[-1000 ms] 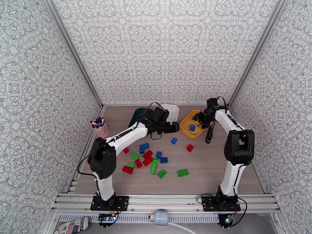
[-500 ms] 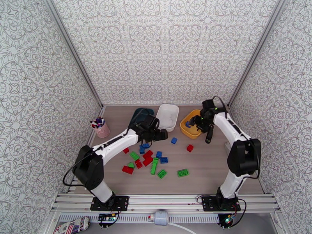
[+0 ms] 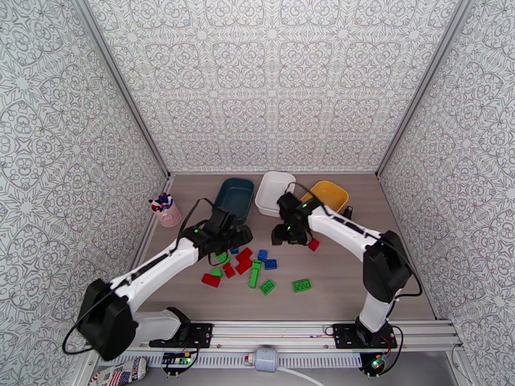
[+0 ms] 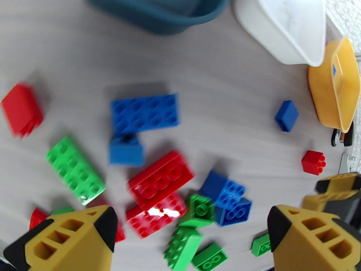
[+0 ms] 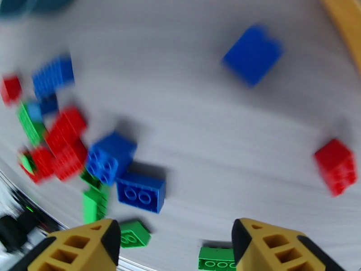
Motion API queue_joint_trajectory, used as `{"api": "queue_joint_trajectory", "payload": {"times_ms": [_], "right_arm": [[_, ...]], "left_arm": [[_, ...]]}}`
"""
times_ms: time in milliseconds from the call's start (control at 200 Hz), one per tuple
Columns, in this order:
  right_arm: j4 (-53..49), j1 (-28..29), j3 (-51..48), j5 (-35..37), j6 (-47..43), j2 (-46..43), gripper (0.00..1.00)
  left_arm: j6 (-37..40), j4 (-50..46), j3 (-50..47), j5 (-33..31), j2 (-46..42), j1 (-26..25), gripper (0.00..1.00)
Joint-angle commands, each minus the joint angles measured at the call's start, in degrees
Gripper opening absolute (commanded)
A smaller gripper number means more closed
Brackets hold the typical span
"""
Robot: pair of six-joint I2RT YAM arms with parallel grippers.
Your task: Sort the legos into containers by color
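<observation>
Red, green and blue legos (image 3: 244,262) lie in a loose pile mid-table. Behind them stand the dark teal tray (image 3: 235,195), white tray (image 3: 275,191) and yellow tray (image 3: 328,194). My left gripper (image 3: 243,234) hovers open over the pile's back edge. Its wrist view shows a long blue brick (image 4: 144,114), a long red brick (image 4: 160,175) and a long green brick (image 4: 74,170) ahead of the open left gripper (image 4: 189,242). My right gripper (image 3: 278,236) hangs open and empty just right of the pile. A small blue brick (image 5: 252,53) and a red brick (image 5: 336,165) lie beyond the right gripper (image 5: 176,249).
A pink cup of pens (image 3: 168,211) stands at the left wall. Two green bricks (image 3: 301,285) lie apart toward the near edge. The red brick (image 3: 313,244) sits alone beside the right forearm. Patterned walls close in three sides.
The left arm drew back from the white tray to the pile. The right arm swung left from the yellow tray to the middle of the table, near the lone blue brick.
</observation>
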Motion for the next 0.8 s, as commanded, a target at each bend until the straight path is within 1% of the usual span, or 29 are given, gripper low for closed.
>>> {"api": "queue_joint_trajectory", "payload": {"times_ms": [0, 155, 300, 580, 795], "right_arm": [[0.5, 3.3, -3.3, 3.8, -3.5, 1.1, 0.71], [1.7, 8.0, -5.5, 5.6, -4.8, 3.3, 0.71], [2.0, 11.0, -4.7, 7.8, -4.8, 6.2, 0.71], [1.3, 10.9, -0.7, 11.3, -2.2, 11.5, 0.72], [1.5, 9.2, 2.0, 10.8, -1.3, 13.4, 0.72]], "left_arm": [[-4.5, 1.6, -4.1, -1.6, -4.0, 0.6, 0.95], [-7.0, 1.9, -8.2, -2.1, -8.2, 0.6, 0.95], [-7.0, 1.0, -8.8, -2.6, -9.6, 0.7, 0.96], [-6.5, 1.3, -8.0, -2.0, -8.6, 0.9, 0.96], [-6.2, 1.6, -7.2, -1.5, -7.4, 1.2, 0.96]]}}
